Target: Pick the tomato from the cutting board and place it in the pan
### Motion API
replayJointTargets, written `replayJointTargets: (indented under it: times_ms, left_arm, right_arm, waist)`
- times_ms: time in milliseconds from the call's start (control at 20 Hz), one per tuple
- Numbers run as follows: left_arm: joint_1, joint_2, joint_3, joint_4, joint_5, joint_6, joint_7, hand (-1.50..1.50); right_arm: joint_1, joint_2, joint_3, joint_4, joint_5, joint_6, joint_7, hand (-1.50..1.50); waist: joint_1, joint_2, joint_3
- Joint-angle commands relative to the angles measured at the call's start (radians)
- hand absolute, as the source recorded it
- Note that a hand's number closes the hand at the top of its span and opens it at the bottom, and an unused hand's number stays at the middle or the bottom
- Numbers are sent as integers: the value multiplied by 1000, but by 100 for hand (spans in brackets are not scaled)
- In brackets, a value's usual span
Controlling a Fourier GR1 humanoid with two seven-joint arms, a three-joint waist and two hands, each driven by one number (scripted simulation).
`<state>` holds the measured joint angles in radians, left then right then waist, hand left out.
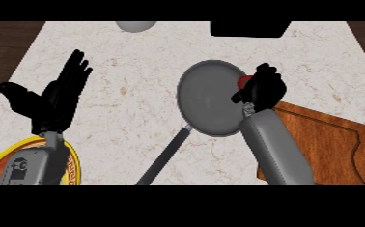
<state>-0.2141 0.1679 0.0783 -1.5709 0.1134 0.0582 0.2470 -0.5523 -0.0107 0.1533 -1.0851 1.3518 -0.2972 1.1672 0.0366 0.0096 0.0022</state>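
Kitchen: marble counter point(143, 76), pan point(206, 100), wooden cutting board point(328, 144)

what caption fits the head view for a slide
Right hand carries the tomato over the pan rim; left hand rests open.

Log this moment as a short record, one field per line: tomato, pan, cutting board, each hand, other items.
tomato: red, mostly hidden in the right hand, at the pan's right rim
pan: grey, round, holds nothing, handle toward the lower edge
cutting board: wooden, right of the pan, nothing visible on it
right hand: fingers curled round the tomato
left hand: open, fingers up, resting at the left
other items: yellow-rimmed plate at lower left; grey round object at the top edge; black object at top right
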Motion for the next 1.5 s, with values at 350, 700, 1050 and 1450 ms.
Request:
replayJointTargets:
  times_ms: [350, 700, 1050, 1450]
  left_arm:
    - [28, -5, 1, 8, -16, 9, -18, 0]
    - [40, 4, 25, 26, -12, 16, -21, 0]
    - [39, 0, 33, 9, -10, 29, -12, 0]
    - [71, 0, 18, -41, -13, 18, 9, 0]
  right_arm:
    - [101, 10, 36, -148, -5, -481, 113, -150]
    - [337, 10, 126, -436, -51, -696, 52, -150]
    - [699, 11, 380, -738, -52, -874, -56, -150]
    - [1089, 11, 644, -863, 270, -1011, -38, -150]
  waist:
    - [-26, -12, -1]
    - [-61, -22, -1]
    - [-75, -21, -1]
    - [-63, -16, -3]
